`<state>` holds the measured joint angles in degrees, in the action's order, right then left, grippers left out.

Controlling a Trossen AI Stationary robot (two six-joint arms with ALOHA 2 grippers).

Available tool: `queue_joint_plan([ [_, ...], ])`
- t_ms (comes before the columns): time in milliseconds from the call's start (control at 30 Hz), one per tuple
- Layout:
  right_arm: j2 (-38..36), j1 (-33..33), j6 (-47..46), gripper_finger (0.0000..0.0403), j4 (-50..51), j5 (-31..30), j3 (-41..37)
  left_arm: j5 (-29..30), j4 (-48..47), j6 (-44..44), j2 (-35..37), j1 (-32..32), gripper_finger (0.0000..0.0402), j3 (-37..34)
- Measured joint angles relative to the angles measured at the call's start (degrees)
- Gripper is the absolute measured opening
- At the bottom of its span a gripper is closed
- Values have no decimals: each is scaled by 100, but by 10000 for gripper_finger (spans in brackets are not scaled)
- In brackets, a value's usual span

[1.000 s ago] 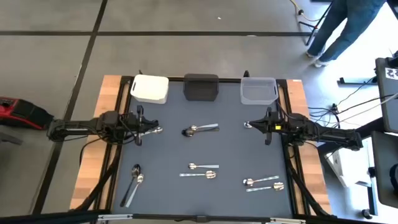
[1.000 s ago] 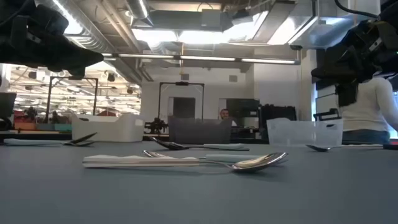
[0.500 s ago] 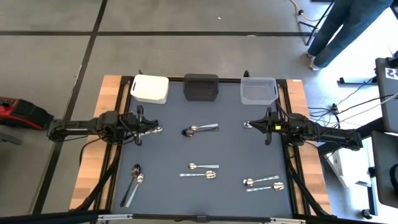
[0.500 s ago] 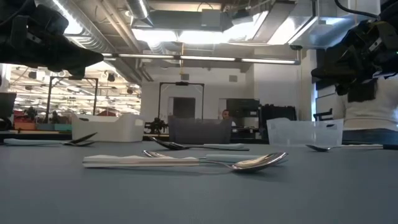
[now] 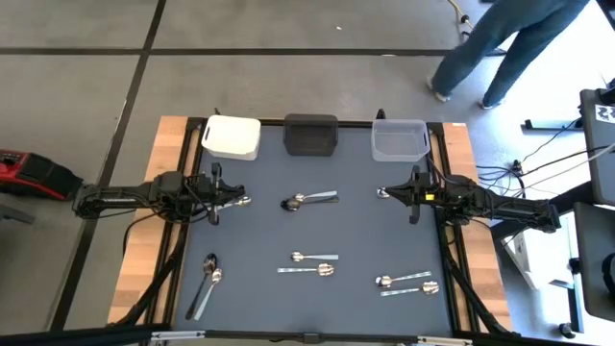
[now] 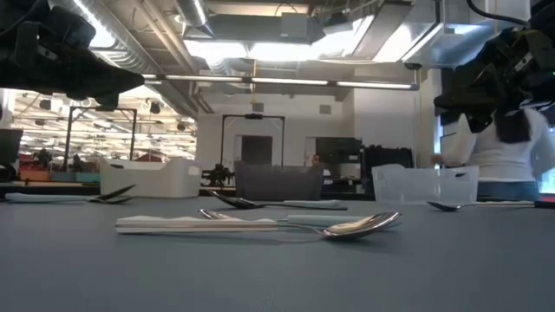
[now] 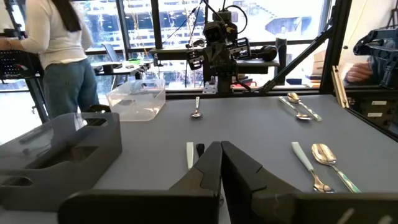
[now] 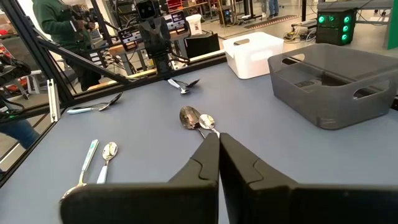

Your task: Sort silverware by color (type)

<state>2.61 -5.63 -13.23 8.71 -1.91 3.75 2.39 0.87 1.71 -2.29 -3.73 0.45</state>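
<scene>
Jaws on both arms are pressed together, holding nothing. Left gripper (image 5: pixel 231 201) hovers near a spoon (image 5: pixel 243 201) at the worktop's (image 5: pixel 356 308) left side; right gripper (image 5: pixel 394 193) sits by a small spoon (image 5: pixel 383 193) below the clear bin (image 5: pixel 399 140). Other spoons lie in pairs mid-worktop (image 5: pixel 309 201) and toward the front (image 5: pixel 405 283). None are in the white bin (image 5: pixel 232 137) or dark bin (image 5: pixel 310 134) yet. To grasp well, each should spread its jaws first, straddle one handle crosswise, and lift a single spoon.
</scene>
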Motion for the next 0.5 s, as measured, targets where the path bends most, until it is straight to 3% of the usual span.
queue_joint_plan([
  [500, -2, -2, 2, 3, 0, 0, -2, 0, -1, 0, 0, 0, 4, 0],
])
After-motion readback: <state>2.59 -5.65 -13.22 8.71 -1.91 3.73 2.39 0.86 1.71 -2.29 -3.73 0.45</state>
